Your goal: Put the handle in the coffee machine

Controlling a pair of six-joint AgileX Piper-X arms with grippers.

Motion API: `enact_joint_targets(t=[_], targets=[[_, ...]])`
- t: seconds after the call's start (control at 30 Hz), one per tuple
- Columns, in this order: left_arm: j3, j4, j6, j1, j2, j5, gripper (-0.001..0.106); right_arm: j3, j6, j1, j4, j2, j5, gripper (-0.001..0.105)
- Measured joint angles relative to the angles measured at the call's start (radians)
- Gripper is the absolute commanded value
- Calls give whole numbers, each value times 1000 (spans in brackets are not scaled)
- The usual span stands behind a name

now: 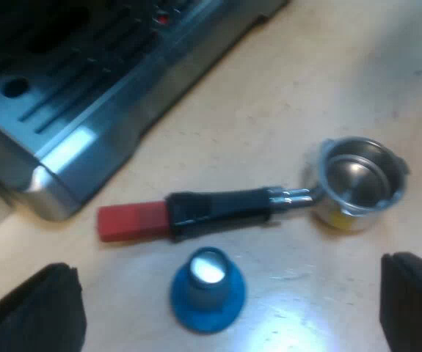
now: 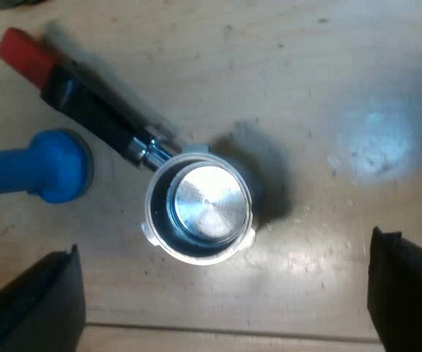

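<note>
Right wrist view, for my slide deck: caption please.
Open right pincer over the loose metal holder, blue tamper beside its handle.

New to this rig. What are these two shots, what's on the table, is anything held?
Two cameras, one on each robot arm's wrist, look down past that arm's own black fingers. The left gripper and right gripper are both open and hold nothing. On the table lies the loose metal holder, its dark handle ending in red, with a blue tamper beside it. The left wrist view also takes in the espresso machine, its steel base.
</note>
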Motion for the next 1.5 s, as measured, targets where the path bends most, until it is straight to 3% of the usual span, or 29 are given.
enact_joint_targets(t=[0.13,0.37,0.6,0.77,0.97,1.13,1.5], targets=[[0,15,10,-11,0,42,83,-10,104,0,25,37,-76,79],[0,15,13,-66,0,59,83,-39,125,0,22,84,-115,79],[0,15,13,-121,0,84,83,-39,131,0,-8,84,-53,79],[0,36,13,-157,0,86,83,-39,134,0,-71,84,-64,79],[0,57,21,-182,29,86,83,-39,214,0,-70,106,-70,79],[0,61,67,-185,34,-11,83,-42,251,0,-72,169,-130,79],[0,61,73,-185,34,-24,83,-55,304,-11,-126,261,-142,79]])
